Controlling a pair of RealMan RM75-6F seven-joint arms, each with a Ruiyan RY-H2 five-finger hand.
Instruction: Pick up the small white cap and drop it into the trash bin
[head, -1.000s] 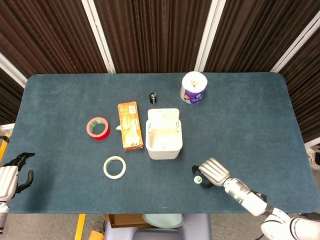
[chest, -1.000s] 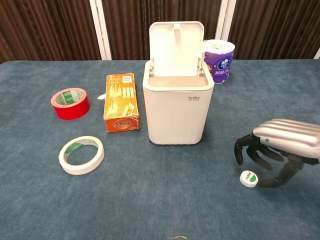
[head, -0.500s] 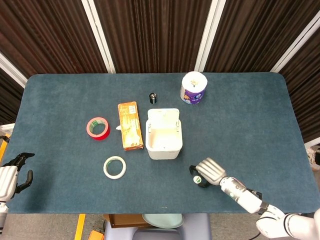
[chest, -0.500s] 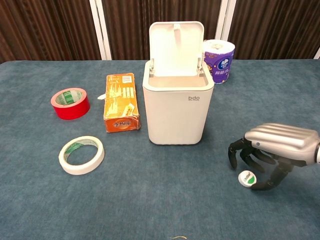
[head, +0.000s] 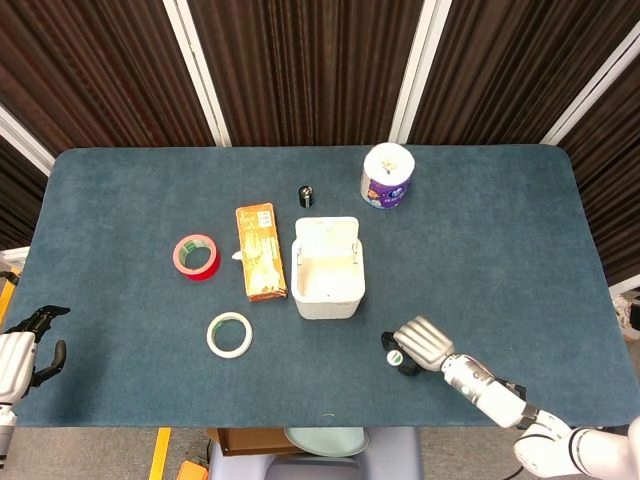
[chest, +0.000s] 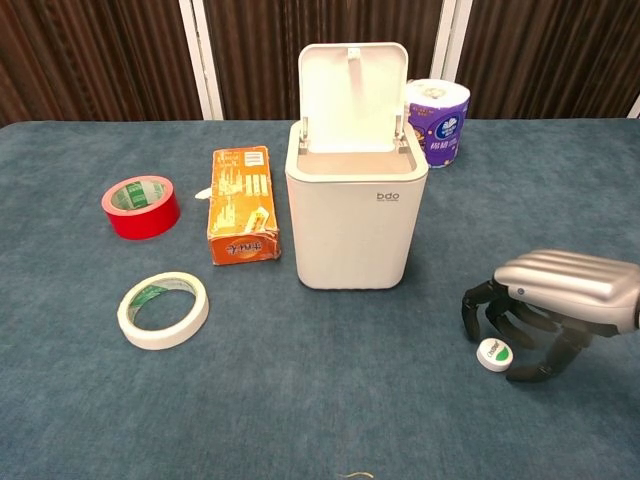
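Observation:
The small white cap with a green mark lies on the blue table near its front right part. My right hand arches over it, dark fingers curled down on the cap's left and the thumb at its right; I cannot tell whether they touch it. The head view shows the cap at the tip of the right hand. The white trash bin stands mid-table with its lid up, left of and behind the cap. My left hand hangs off the table's left front corner, fingers apart, holding nothing.
Beside the bin lie an orange box, a red tape roll and a white tape roll. A tissue roll stands behind the bin, and a small black cylinder stands left of the roll.
The right hand shifted slightly left, then back, staying arched over the cap. The cap slid a little left, tilted briefly, and now lies flatter. The left hand stayed still.

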